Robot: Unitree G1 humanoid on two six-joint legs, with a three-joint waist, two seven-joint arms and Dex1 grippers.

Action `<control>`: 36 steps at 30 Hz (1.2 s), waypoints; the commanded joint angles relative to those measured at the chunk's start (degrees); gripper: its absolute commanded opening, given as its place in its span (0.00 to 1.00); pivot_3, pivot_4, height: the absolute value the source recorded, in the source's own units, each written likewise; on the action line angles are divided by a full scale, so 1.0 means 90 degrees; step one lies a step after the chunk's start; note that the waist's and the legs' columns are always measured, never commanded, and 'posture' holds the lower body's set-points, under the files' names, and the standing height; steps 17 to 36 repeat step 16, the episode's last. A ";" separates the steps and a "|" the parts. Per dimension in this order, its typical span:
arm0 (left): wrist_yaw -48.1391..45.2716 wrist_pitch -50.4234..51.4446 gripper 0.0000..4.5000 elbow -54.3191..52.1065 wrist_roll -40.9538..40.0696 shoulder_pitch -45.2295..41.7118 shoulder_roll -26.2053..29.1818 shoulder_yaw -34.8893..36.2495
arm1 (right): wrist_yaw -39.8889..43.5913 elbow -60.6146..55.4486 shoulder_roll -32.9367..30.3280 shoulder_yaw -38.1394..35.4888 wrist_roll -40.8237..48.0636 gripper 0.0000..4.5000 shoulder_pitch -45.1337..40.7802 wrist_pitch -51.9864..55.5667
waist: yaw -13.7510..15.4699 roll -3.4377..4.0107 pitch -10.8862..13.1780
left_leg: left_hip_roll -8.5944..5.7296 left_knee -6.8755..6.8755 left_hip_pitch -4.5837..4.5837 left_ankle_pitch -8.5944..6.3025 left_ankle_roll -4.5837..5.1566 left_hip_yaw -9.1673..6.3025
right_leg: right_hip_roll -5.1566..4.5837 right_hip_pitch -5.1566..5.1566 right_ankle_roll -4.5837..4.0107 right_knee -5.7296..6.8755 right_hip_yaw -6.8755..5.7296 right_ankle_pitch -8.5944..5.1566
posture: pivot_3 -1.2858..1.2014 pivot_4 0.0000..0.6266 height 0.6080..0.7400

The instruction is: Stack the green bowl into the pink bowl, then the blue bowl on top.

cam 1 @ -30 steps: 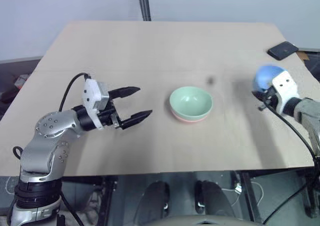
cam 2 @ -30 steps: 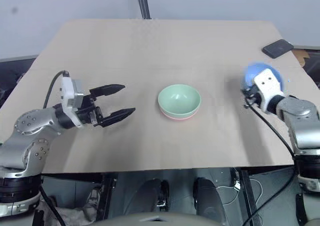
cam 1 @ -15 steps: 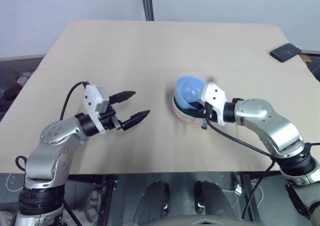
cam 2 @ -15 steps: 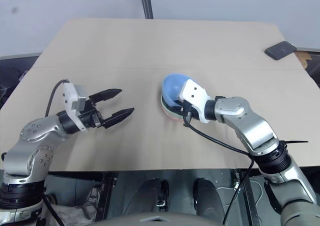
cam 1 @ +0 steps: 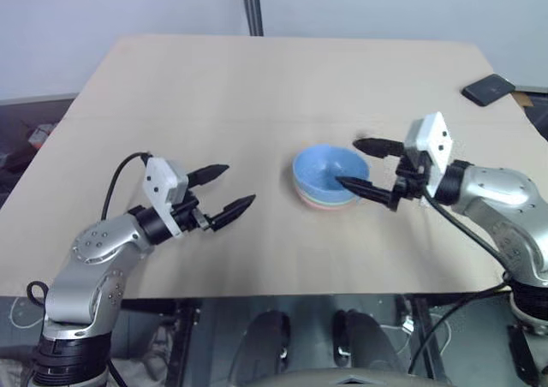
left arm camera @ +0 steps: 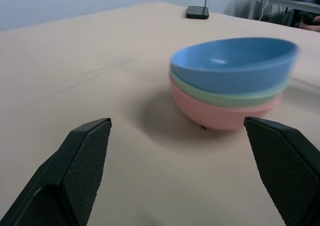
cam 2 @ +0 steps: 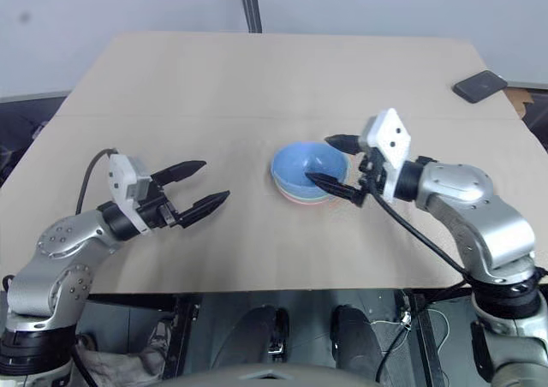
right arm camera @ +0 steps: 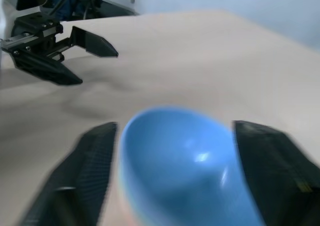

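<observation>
Blue bowl (cam 1: pixel 326 169) sits atop the green bowl (left arm camera: pixel 227 97), nested in the pink bowl (left arm camera: pixel 220 114) at mid-table (cam 1: pixel 257 87). Right gripper (cam 1: pixel 361 166) hovers at its rim, fingers spread, touching nothing. Left gripper (cam 1: pixel 220 190) waits well apart, fingers apart.

We see: blue bowl (cam 1: pixel 325 168) light blue | green bowl (left arm camera: pixel 227 97) mint | pink bowl (left arm camera: pixel 220 115) salmon | table (cam 1: pixel 257 87) tan | all plain

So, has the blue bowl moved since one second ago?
Yes. The blue bowl went from the table's right side, near the phone, leftward onto the stack.
</observation>
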 commanded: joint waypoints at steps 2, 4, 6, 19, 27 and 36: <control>-0.0090 0.0022 1.00 -0.0443 -0.0311 0.0177 0.0124 0.0297 | 0.0534 -0.0013 -0.0728 -0.0960 0.0371 0.99 0.0649 -0.0096 | -0.0009 0.0000 0.0000 | -0.0002 0.0000 -0.0001 -0.0001 0.0003 0.0001 | -0.0006 0.0000 -0.0002 -0.0003 0.0005 -0.0001 | 0.52 0.24 0.99; -0.0268 0.0119 1.00 -0.0596 -0.0567 0.0439 0.0225 0.0499 | 0.0777 0.0177 -0.1039 -0.1423 0.0294 0.99 0.1309 -0.0247 | -0.0013 0.0000 -0.0001 | -0.0002 0.0000 0.0000 -0.0003 0.0006 0.0000 | -0.0006 0.0001 -0.0004 -0.0003 0.0009 -0.0002 | 0.52 0.24 0.99; -0.0381 0.0182 1.00 -0.0746 -0.0734 0.0685 0.0322 0.0685 | 0.1074 0.0398 -0.1274 -0.1789 0.0051 0.99 0.1952 -0.0631 | -0.0011 0.0001 0.0000 | 0.0001 -0.0003 0.0002 -0.0015 0.0025 0.0000 | -0.0005 0.0002 -0.0004 -0.0004 0.0013 -0.0003 | 0.52 0.24 0.99; -0.0346 0.0190 1.00 -0.0939 -0.0554 0.1311 0.0663 0.1108 | 0.1319 0.0929 -0.1329 -0.2086 -0.0489 0.99 0.2841 -0.1823 | -0.0011 0.0007 -0.0001 | 0.0004 -0.0004 0.0021 -0.0017 0.0029 0.0017 | 0.0008 0.0010 -0.0003 -0.0005 0.0013 -0.0006 | 0.52 0.24 0.99; -0.0346 0.0190 1.00 -0.0939 -0.0554 0.1311 0.0663 0.1108 | 0.1319 0.0929 -0.1329 -0.2086 -0.0489 0.99 0.2841 -0.1823 | -0.0011 0.0007 -0.0001 | 0.0004 -0.0004 0.0021 -0.0017 0.0029 0.0017 | 0.0008 0.0010 -0.0003 -0.0005 0.0013 -0.0006 | 0.52 0.24 0.99; -0.0346 0.0190 1.00 -0.0939 -0.0554 0.1311 0.0663 0.1108 | 0.1319 0.0929 -0.1329 -0.2086 -0.0489 0.99 0.2841 -0.1823 | -0.0011 0.0007 -0.0001 | 0.0004 -0.0004 0.0021 -0.0017 0.0029 0.0017 | 0.0008 0.0010 -0.0003 -0.0005 0.0013 -0.0006 | 0.52 0.24 0.99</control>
